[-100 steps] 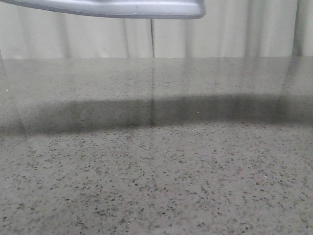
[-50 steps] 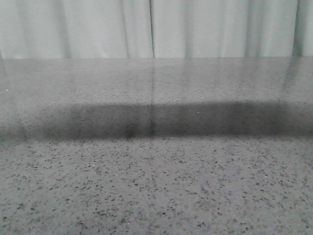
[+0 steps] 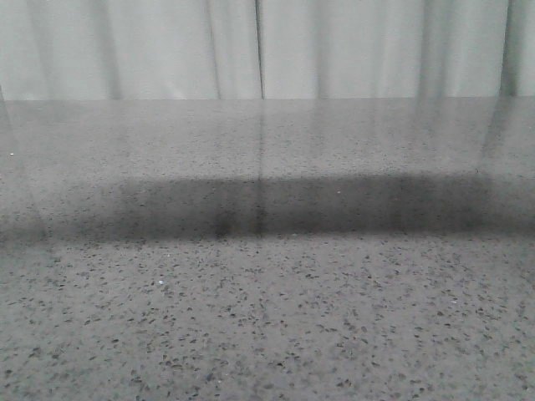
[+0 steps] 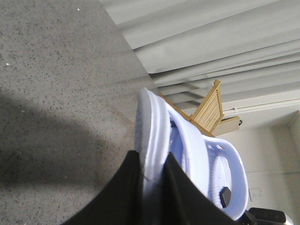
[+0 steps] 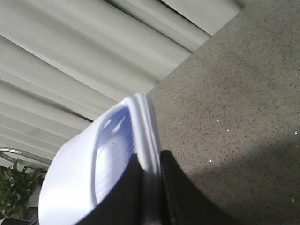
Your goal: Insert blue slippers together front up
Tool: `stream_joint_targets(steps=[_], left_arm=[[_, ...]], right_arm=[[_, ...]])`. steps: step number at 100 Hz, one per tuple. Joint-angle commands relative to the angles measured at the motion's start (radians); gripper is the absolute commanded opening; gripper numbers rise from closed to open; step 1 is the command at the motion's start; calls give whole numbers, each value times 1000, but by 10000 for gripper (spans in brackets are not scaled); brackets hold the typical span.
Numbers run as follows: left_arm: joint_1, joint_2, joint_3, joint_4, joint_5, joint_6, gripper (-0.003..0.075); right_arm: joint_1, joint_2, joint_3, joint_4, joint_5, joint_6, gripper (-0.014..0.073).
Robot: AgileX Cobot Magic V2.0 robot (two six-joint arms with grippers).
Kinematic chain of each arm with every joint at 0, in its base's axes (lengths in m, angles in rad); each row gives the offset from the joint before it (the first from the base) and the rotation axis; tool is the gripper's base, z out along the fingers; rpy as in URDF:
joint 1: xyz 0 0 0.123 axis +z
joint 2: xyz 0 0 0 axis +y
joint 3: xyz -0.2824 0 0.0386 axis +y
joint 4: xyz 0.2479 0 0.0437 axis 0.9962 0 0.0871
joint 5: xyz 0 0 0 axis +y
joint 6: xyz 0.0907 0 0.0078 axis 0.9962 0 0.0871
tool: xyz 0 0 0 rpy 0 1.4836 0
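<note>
Between each gripper's black fingers sits one of the two blue slippers: the left gripper [image 4: 152, 176] is clamped on the sole edge of one slipper [image 4: 187, 150], the right gripper [image 5: 149, 180] on the edge of the other [image 5: 93, 178]. Both are held above the speckled table [image 3: 267, 317]. Only the wrist views show them; the front view shows just tabletop and curtain [image 3: 267, 46].
</note>
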Motion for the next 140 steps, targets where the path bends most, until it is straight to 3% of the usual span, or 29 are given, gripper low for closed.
stream_joint_targets(steps=[1, 17, 54, 116, 140], left_arm=[[-8, -6, -30, -110, 89, 18, 16], [-8, -6, -30, -176, 123, 42, 16], [-8, -6, -30, -409, 239, 146, 16], [-8, -6, -30, -409, 315, 146, 16], [-8, -6, -30, -409, 315, 146, 16]], right_arm=[[2, 25, -38, 109, 21, -70, -107], [2, 43, -38, 192, 42, -157, -107], [2, 44, -32, 240, 24, -207, -107], [2, 163, -32, 504, 196, -462, -107], [2, 221, -32, 565, 335, -537, -107]])
